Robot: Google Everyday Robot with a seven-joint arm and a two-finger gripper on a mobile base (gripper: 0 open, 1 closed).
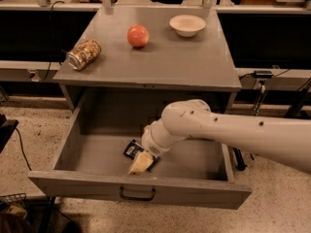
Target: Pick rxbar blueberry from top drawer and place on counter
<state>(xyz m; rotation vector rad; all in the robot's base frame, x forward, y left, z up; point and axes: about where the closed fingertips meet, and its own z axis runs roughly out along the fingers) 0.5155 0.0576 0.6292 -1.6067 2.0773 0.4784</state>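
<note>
Camera view, looking down on a grey metal cabinet from its front side. The top drawer [92,154] stands open toward the viewer, showing a plain grey floor, 2 side walls and a flat front panel with 1 small dark pull handle [137,194] at its centre. The white arm [233,132] enters from the right edge, crosses above the drawer's right half and bends down into it. The gripper [140,162], pale yellowish at its tip, sits low inside the drawer, near the front wall and slightly left of centre. Whether it is spread, pressed together or pinching anything cannot be told from this angle.

The rxbar blueberry [131,149], a small flat bar in a dark wrapper, lies in the drawer directly at the gripper. Its visible end projects up and to the left of the tip, a dark corner shows to the tip's right, and the middle of the bar is covered by the gripper. The 2 overlap in the view; contact cannot be confirmed.

The counter [184,62], the flat grey top of the cabinet behind the drawer, carries 3 items, all well apart from the arm: a gold patterned can [83,54] on its side near the left edge, a red round fruit [138,35] near the middle rear, and a pale bowl [187,24] at the right rear. Speckled flooring [34,130] surrounds the cabinet
</note>
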